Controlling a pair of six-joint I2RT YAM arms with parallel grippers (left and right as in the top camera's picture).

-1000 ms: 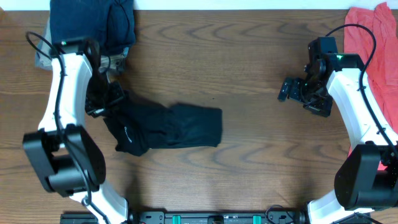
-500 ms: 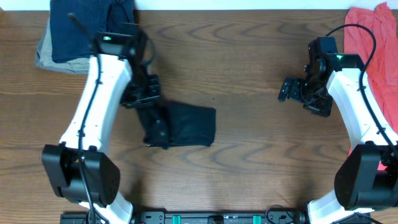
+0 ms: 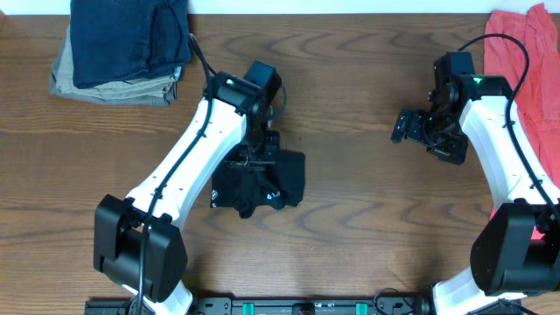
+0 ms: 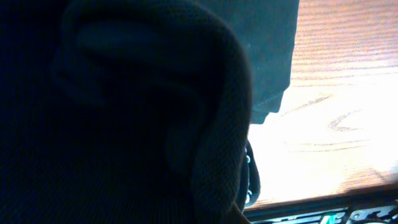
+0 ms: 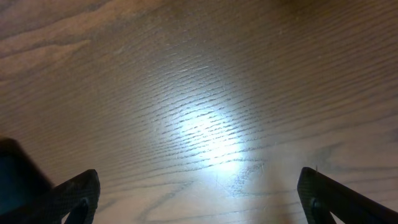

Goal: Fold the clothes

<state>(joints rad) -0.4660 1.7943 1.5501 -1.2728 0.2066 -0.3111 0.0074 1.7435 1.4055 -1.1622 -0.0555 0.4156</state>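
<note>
Overhead view: the black T-shirt is seen bunched mid-table, a fold pinched in the closed left gripper. The right gripper is held spread, well apart. The fold could be dragged askew if released unevenly.

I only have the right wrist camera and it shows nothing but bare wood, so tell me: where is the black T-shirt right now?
Observer: The black T-shirt lies bunched near the middle of the table.
Operator: Is anything holding it?
Observer: Yes, the left claw is shut on its fabric; dark cloth fills the left wrist view.
Operator: Any other clothes around?
Observer: A folded stack sits at the far left corner, and a red garment lies at the far right edge.
</note>
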